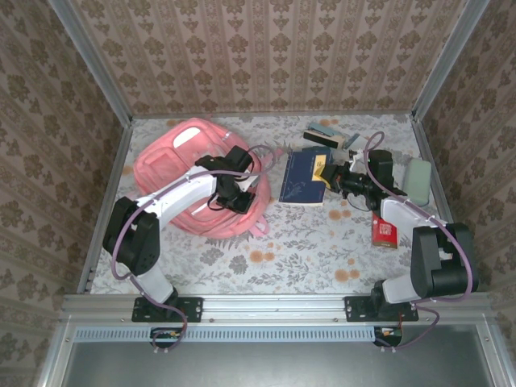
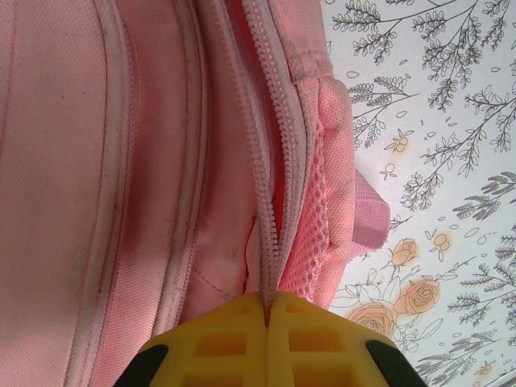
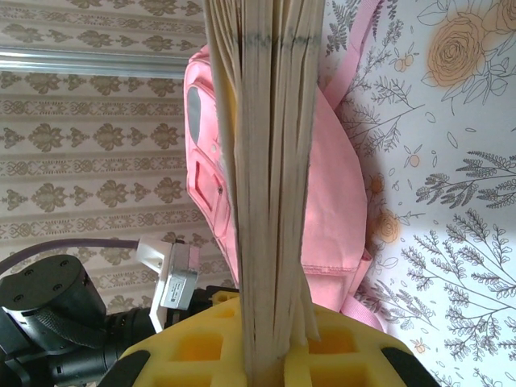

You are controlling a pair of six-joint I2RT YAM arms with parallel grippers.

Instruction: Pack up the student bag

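Student bag (image 1: 161, 165), pink and large, is laid flat on the left half of the flower-patterned table (image 1: 266, 250), towards the far-left corner. Its right edge is met by the left gripper (image 1: 236, 196). In the left wrist view, yellow fingers (image 2: 210, 347) are pressed together on the bag's zipper (image 2: 270, 201), which is pinched between them. Just right of the bag, a blue book (image 1: 302, 179) is gripped at its right edge by the right gripper (image 1: 332, 179). In the right wrist view, its pale page edges (image 3: 270, 161) are clamped between yellow fingers (image 3: 193, 347). Further right, a pale green object (image 1: 418, 181) and a red box (image 1: 385, 232) are set on the table.
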